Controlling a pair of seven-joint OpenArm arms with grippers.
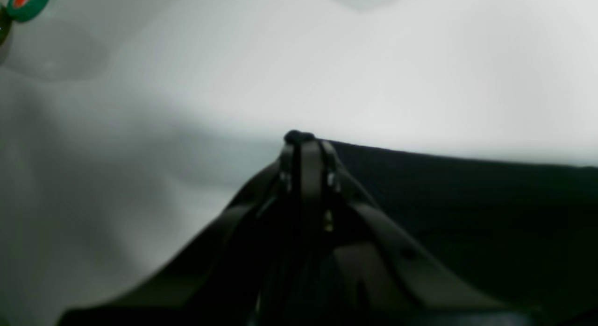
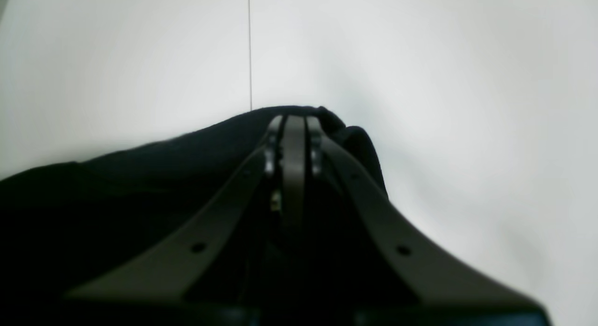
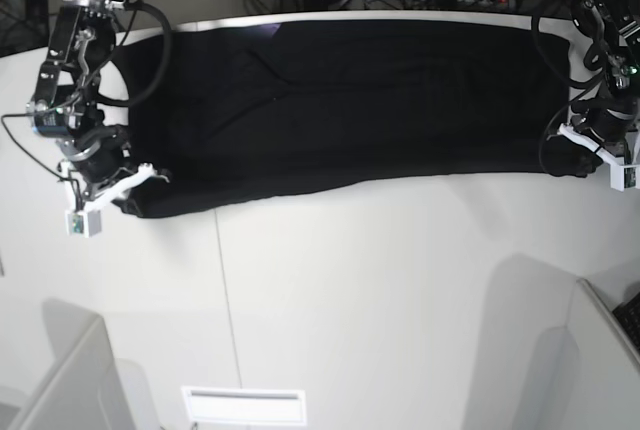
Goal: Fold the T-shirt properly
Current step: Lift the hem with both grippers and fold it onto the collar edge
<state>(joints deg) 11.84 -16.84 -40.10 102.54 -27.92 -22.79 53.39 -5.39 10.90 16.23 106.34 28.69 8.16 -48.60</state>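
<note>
Black cloth, one T-shirt (image 3: pixel 340 110), is spread as a long band across the upper half of the base view on the white tabletop (image 3: pixel 380 290), w/ its near edge running from mid left to mid right. No print is seen on the upward face. Two grippers are counted, one at each end. The right gripper (image 2: pixel 294 118), at mid left of the base view, is pressed together and pinching a bunched corner of the cloth; the left gripper (image 1: pixel 303 140), at mid right, is likewise clamped on the opposite corner, a small nub of cloth showing past the tips.

Risks, as judged: a corner could be slipped if the pinch is only on a thin fold; if the arms are moved unevenly, the fold line would be skewed; excess pull could drag the far edge off the tabletop's back rim. A green-and-red round object (image 1: pixel 28 1) is noted at upper left of the left wrist view, unidentified.
</note>
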